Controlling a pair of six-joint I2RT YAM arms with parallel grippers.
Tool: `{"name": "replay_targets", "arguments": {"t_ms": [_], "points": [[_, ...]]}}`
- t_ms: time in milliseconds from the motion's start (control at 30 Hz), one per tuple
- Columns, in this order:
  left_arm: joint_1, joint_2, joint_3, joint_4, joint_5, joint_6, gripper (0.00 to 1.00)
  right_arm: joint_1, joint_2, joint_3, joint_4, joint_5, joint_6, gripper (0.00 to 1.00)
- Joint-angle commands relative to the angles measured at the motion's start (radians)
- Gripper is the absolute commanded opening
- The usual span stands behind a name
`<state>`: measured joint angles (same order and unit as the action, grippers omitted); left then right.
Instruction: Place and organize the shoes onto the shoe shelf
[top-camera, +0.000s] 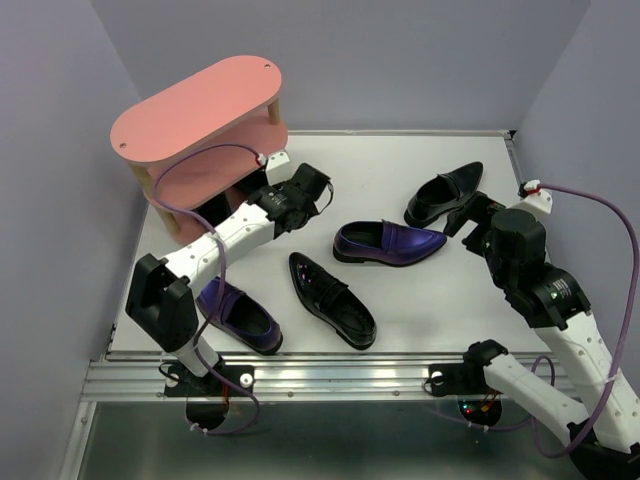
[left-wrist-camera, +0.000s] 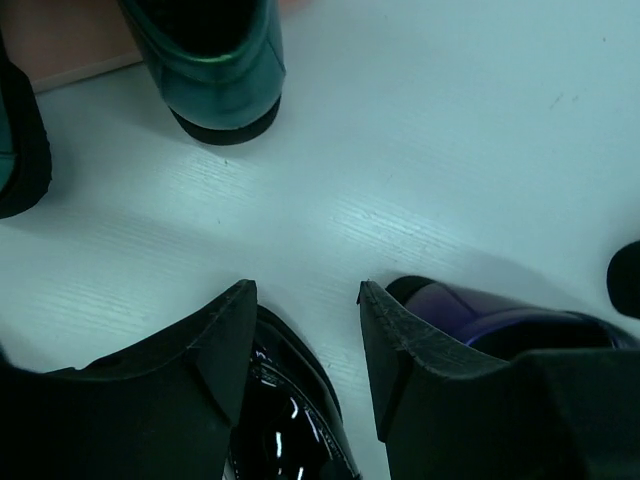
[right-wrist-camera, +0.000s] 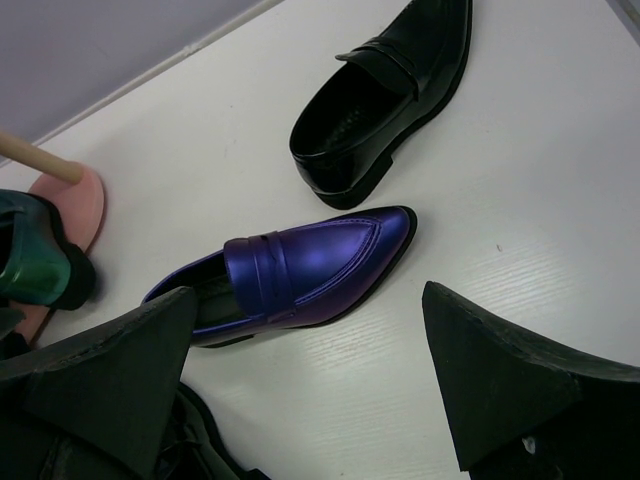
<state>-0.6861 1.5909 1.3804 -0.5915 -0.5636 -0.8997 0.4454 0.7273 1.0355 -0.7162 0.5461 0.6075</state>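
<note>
The pink shoe shelf (top-camera: 200, 110) stands at the back left; its bottom board (right-wrist-camera: 78, 205) and a dowel show in the right wrist view. A green shoe (left-wrist-camera: 215, 60) has its heel by that board, and it also shows in the right wrist view (right-wrist-camera: 35, 265). My left gripper (top-camera: 318, 186) (left-wrist-camera: 305, 300) is open and empty just right of the shelf, above the table. A purple loafer (top-camera: 388, 243) (right-wrist-camera: 300, 265) lies mid-table. My right gripper (top-camera: 468, 214) (right-wrist-camera: 308, 300) is open and empty, above and right of it. A black loafer (top-camera: 443, 193) (right-wrist-camera: 390, 100) lies behind.
A glossy black shoe (top-camera: 330, 298) (left-wrist-camera: 290, 410) lies at the front centre. A second purple shoe (top-camera: 240, 315) lies at the front left beside the left arm's base. Grey walls close the table at the back and both sides.
</note>
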Motion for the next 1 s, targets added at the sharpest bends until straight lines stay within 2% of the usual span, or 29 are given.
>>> {"name": "replay_targets", "arguments": {"t_ms": [0, 133, 333, 467, 633, 900, 967], "points": [[-0.072, -0.014, 0.043, -0.015, -0.007, 0.114, 0.57, -0.007, -0.006, -0.003, 0.052, 0.000, 0.006, 1.00], [-0.131, 0.059, 0.129, 0.010, 0.062, 0.300, 0.64, -0.007, -0.002, -0.002, 0.054, -0.002, 0.011, 1.00], [-0.150, 0.211, 0.275, 0.025, 0.207, 0.563, 0.73, -0.007, -0.023, 0.005, 0.043, 0.014, 0.005, 1.00], [-0.153, 0.264, 0.337, 0.010, 0.283, 0.697, 0.77, -0.007, -0.031, 0.011, 0.028, 0.026, 0.005, 1.00], [-0.159, 0.340, 0.381, -0.005, 0.298, 0.800, 0.82, -0.007, -0.040, 0.015, 0.018, 0.034, 0.003, 1.00], [-0.159, 0.458, 0.453, -0.017, 0.383, 0.872, 0.79, -0.007, -0.037, 0.020, 0.018, 0.034, -0.002, 1.00], [-0.159, 0.475, 0.463, -0.022, 0.390, 0.874, 0.73, -0.007, -0.037, 0.018, 0.018, 0.035, -0.002, 1.00]]}}
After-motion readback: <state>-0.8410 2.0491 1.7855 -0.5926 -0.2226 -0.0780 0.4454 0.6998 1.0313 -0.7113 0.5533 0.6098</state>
